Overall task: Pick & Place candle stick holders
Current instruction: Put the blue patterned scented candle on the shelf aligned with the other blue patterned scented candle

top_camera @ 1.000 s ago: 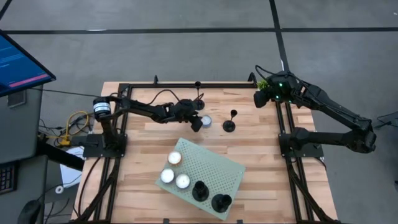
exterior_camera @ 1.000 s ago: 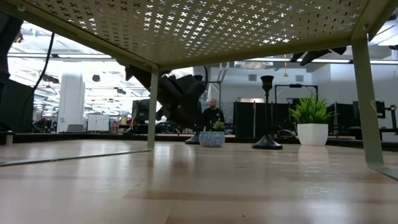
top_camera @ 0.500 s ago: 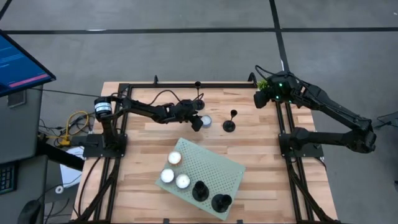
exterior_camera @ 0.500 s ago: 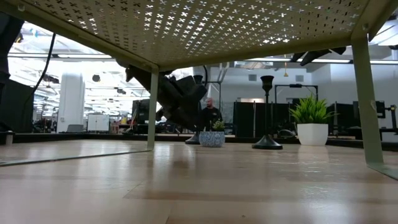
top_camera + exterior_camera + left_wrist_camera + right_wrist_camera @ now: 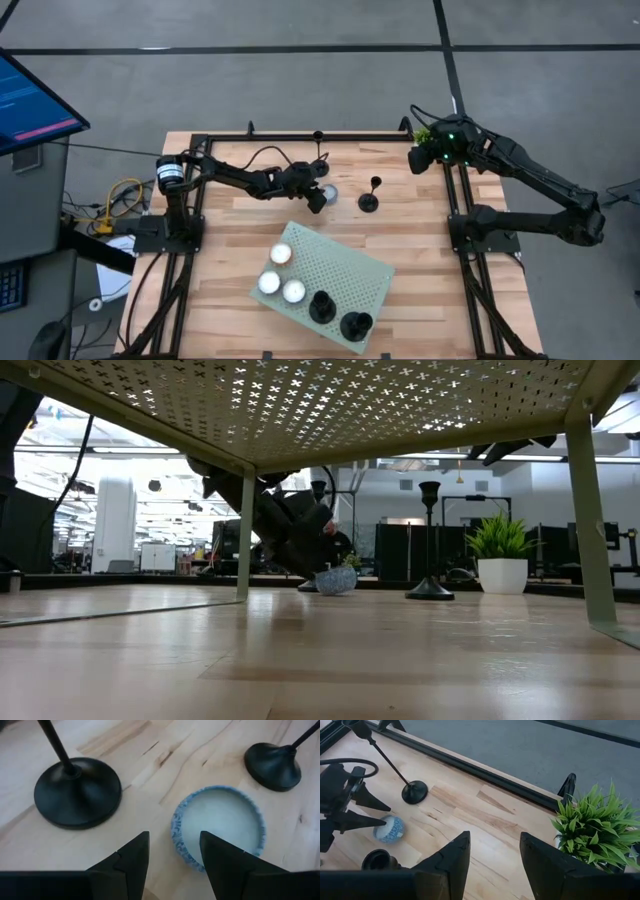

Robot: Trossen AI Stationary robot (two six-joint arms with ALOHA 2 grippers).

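Left tool [image 5: 170, 855] part-open, empty, over blue-rimmed tealight [image 5: 218, 827]. Candle stick holders [image 5: 369, 198] at counter's twelve o'clock; rigid, top-heavy, tippable: grasp thin stem low. Right tool [image 5: 490, 852] part-open, idle.

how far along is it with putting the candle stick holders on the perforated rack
About halfway, by the look of it. Two candle stick holders already stand on the perforated rack beside three white tealights. Two more holders stand on the table. The left gripper sits open at a blue-rimmed candle, holding nothing. The right gripper waits open by the plant.
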